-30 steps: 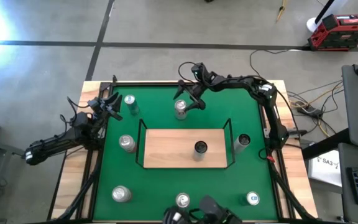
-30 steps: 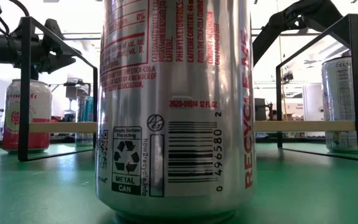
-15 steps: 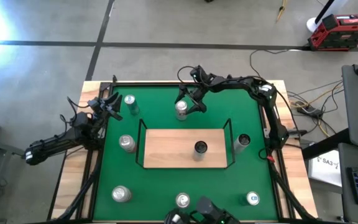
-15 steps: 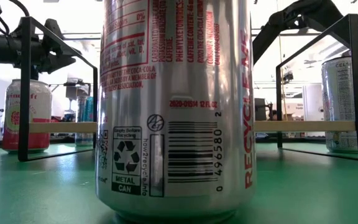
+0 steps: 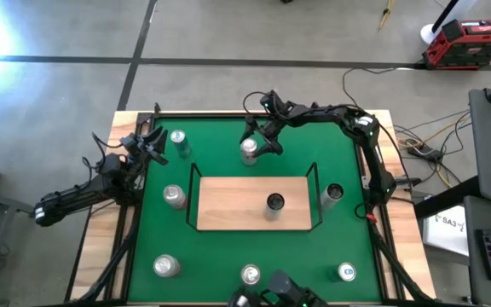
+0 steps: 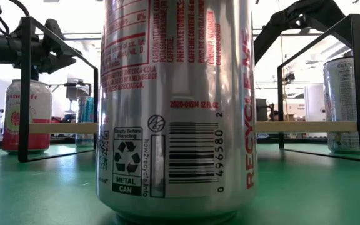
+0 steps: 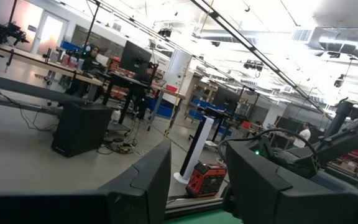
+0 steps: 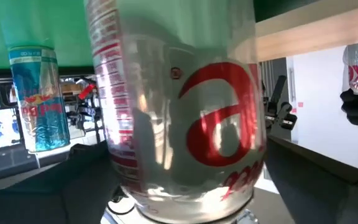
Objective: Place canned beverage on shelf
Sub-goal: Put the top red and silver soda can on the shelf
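Right pincer [image 5: 257,145] nearer around can [image 5: 248,150].

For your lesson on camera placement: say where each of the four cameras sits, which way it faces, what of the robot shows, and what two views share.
High: overhead, straight down; both arms, shelf.
Low: table height, behind a silver can; arm parts above.
Left wrist: faces the room; own fingers show.
Right wrist: faces a silver can with red lettering.
Shared: high and right wrist show that can at the right gripper.
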